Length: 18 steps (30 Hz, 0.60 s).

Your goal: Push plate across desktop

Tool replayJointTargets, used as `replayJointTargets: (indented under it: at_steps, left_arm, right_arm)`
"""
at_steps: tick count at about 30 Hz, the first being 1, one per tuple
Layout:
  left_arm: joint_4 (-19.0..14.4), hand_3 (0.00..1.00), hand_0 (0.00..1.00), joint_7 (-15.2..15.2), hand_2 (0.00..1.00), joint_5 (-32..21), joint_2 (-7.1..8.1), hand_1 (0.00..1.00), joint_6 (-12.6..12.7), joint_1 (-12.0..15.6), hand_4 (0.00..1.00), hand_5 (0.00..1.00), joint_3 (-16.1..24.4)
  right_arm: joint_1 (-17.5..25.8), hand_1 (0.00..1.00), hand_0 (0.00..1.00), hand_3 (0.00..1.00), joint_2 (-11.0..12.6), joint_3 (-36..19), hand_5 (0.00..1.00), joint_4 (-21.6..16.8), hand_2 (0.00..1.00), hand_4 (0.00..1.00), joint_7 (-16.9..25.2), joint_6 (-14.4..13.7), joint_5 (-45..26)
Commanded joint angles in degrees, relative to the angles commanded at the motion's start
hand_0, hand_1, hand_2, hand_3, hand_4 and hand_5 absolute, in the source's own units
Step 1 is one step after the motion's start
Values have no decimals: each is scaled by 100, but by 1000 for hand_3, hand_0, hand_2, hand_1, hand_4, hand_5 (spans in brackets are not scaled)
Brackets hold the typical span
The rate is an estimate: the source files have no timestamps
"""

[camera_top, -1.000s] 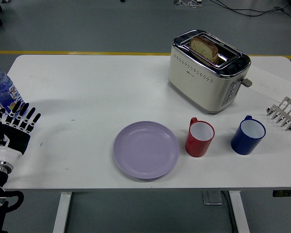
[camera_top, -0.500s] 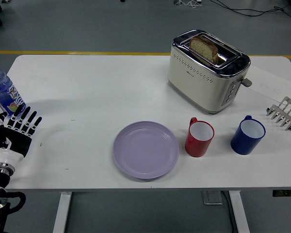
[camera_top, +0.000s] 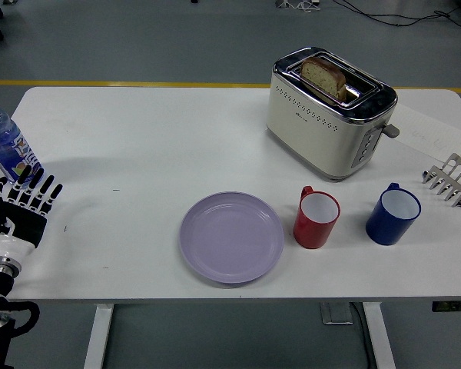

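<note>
Worktop (camera_top: 138,138): white, and we see grey floor with a yellow line beyond its far edge.
Plate (camera_top: 231,237): lilac, lying flat near the near edge, about midway across; we find nothing touching it.
Red mug (camera_top: 316,219): upright, just right of the plate, handle turned to the far left.
Blue mug (camera_top: 393,214): upright, right of the red mug and apart from it.
Toaster (camera_top: 329,111): cream and chrome, on the far right, with a bread slice (camera_top: 324,75) standing in one slot.
Toast rack (camera_top: 450,181): metal, at the right edge.
Water bottle (camera_top: 4,143): at the far left edge, just behind the left hand.
Left hand (camera_top: 19,211): at the left edge, well apart from the plate; we note its fingers (camera_top: 40,193) extended and released, holding nothing.
</note>
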State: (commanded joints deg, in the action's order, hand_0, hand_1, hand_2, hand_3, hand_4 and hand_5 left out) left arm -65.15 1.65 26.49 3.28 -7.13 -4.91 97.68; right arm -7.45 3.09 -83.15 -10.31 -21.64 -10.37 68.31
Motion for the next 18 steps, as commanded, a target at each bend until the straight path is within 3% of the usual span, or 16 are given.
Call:
replayJointTargets:
  at_steps: [18]
  left_arm:
    - [62,654,599,1,691,-35,-3,687,73,-15,493,960,-31]
  right_arm:
    - [-15,483,517,545,3,46,273,0,593,190,5,-23,-49]
